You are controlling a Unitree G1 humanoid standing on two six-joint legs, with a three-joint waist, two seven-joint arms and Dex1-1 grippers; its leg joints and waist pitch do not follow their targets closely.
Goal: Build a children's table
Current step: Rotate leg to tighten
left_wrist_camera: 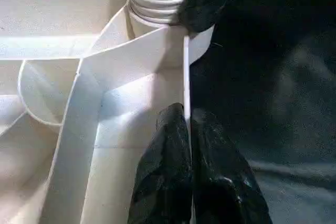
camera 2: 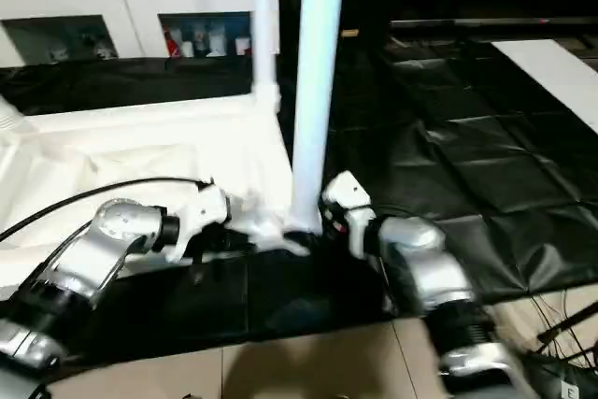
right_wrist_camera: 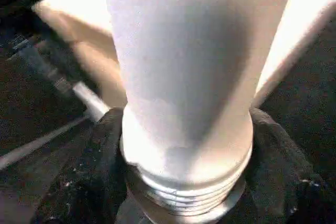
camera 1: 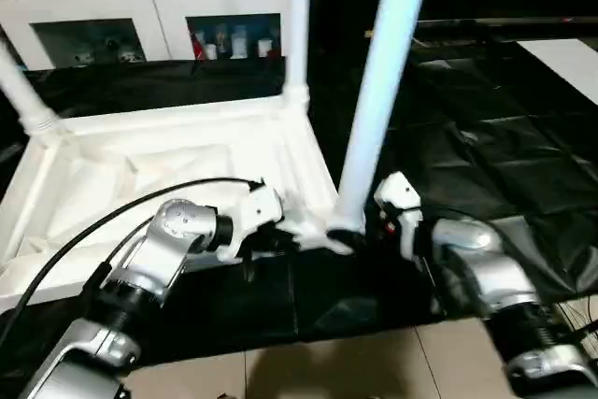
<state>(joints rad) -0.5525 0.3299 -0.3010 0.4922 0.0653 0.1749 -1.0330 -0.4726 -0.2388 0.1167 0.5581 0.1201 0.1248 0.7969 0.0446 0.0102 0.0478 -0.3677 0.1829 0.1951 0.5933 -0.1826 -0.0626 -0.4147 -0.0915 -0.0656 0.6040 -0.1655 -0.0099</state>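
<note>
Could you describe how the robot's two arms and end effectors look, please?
Both arms, the left arm and the right arm, have rounded silver metal forearms with dark ribbed joints near the elbows. White wrist housings lead to the left end effector and right end effector, each with two black fingers. A black cable arcs over the left arm. A small red mark shows on the right wrist.

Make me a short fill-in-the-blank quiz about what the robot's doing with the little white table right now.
1. The right gripper grips a white leg near its ____ end.
2. The left gripper is pinched shut on the tabletop's ____.
3. The tabletop lies with its ribbed ____ facing up.
4. Behind the black cloth stands a white ____ with glass doors.

Missing words: threaded; rim; underside; cabinet
</note>
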